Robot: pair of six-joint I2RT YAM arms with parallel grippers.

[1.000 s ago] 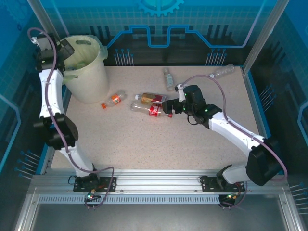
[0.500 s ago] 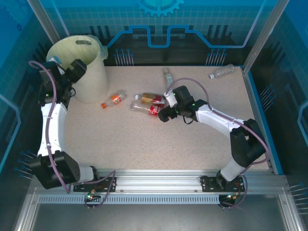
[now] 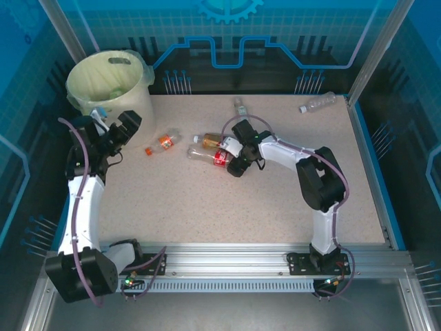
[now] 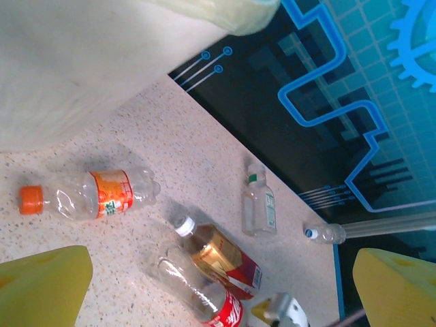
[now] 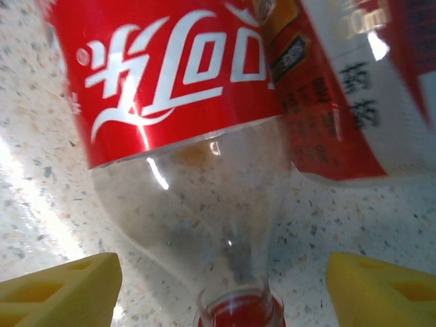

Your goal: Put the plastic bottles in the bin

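Right wrist view: the red-labelled bottle (image 5: 184, 102) lies on the table (image 5: 41, 170), touching a second bottle (image 5: 340, 102). Its neck sits between the right fingers (image 5: 58, 289), which are parted and clear of it. The left fingers (image 4: 41, 286) gape wide just beside the bin (image 3: 131, 103), at the table's far left corner.

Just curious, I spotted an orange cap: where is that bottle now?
From above, the orange-capped bottle lies on the left half of the table, between the bin and the cola bottle.

The bin (image 3: 110, 77) stood at the far left corner of the table (image 3: 207, 207), with a lone bottle (image 3: 163, 143) lying just right of it. A pair of bottles (image 3: 215, 141) lay side by side mid-table — a fourth bottle (image 3: 240, 108) behind them, a fifth bottle (image 3: 317, 103) at the far right edge.
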